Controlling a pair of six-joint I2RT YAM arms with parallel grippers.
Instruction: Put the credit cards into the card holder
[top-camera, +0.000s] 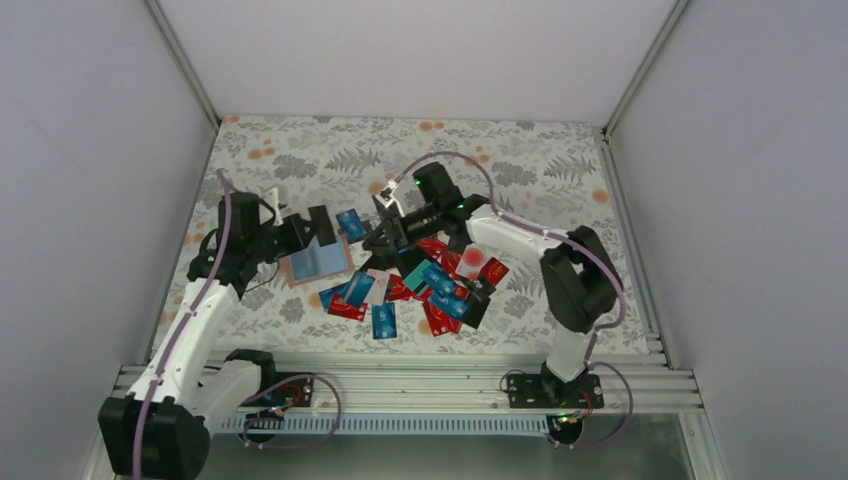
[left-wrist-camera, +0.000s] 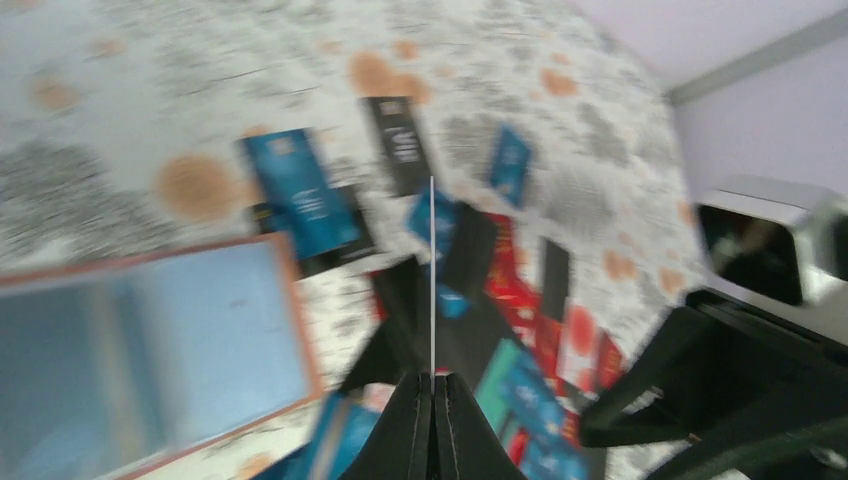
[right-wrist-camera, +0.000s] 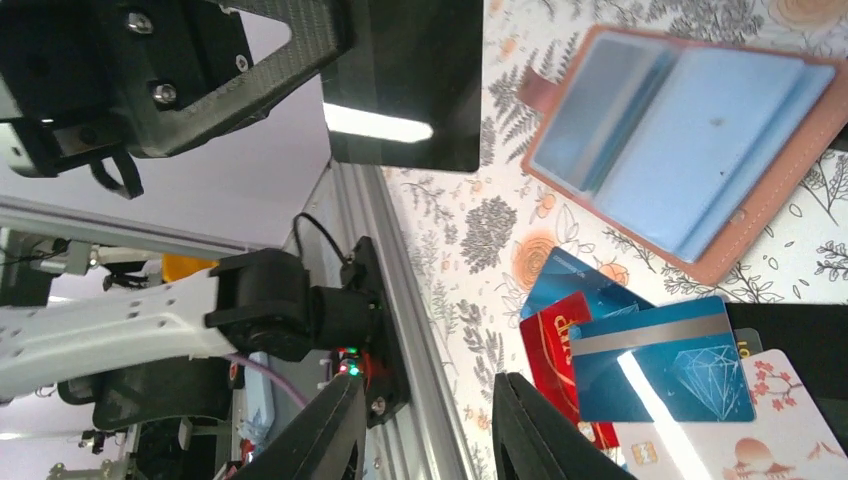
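Note:
The card holder (top-camera: 316, 262) lies open on the table, tan-edged with pale blue sleeves; it also shows in the left wrist view (left-wrist-camera: 300, 330) and the right wrist view (right-wrist-camera: 690, 150). My left gripper (top-camera: 300, 233) is shut on a black card (right-wrist-camera: 405, 90) and holds it above the holder's far edge. In the left wrist view the card (left-wrist-camera: 432, 270) shows edge-on between the shut jaws (left-wrist-camera: 432, 378). My right gripper (top-camera: 381, 236) is open and empty (right-wrist-camera: 425, 420), just right of the holder. Several blue, red, teal and black credit cards (top-camera: 430, 285) lie in a pile to the right.
One blue card (top-camera: 351, 225) lies on a black card behind the holder. Blue and red cards (right-wrist-camera: 660, 370) lie under my right gripper. The metal rail (top-camera: 420, 385) runs along the near table edge. The two grippers are close to each other.

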